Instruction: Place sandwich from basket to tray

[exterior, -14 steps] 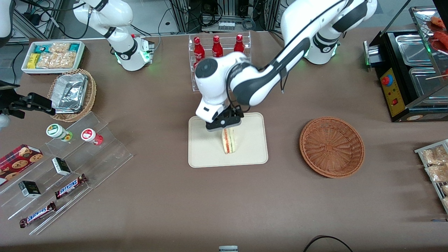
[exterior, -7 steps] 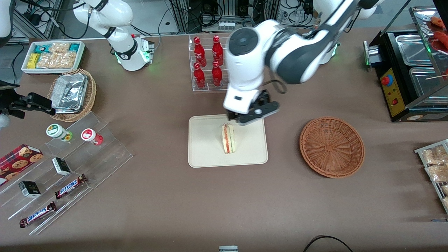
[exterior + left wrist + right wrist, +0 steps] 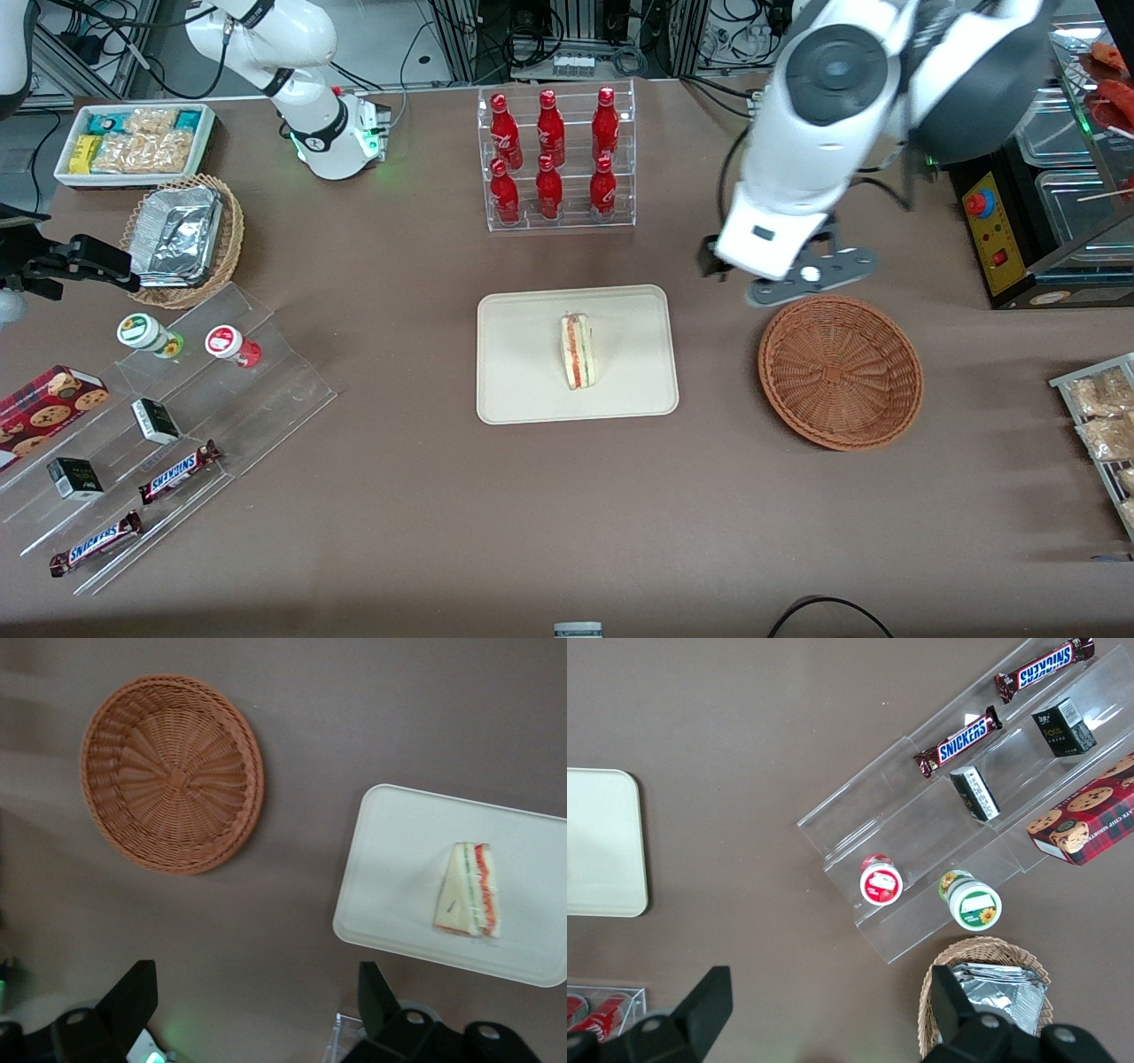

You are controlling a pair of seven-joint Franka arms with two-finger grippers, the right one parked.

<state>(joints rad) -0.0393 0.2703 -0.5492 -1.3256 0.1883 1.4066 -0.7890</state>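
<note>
Seeing the sandwich resting on the tray, basket empty, I call it done; gripper gapes, holding nothing, high above the table near the basket.

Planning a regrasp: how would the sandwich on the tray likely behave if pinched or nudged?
The sandwich looks like soft bread, so probably squashes easily. Standing on the tray, it may tip. The open gripper hangs above the table beside the basket.

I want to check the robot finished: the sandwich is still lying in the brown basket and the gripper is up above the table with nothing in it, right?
Not quite. The sandwich lies on the tray, and the basket holds nothing, as the front view shows. The gripper does hang open and empty above the table.
</note>
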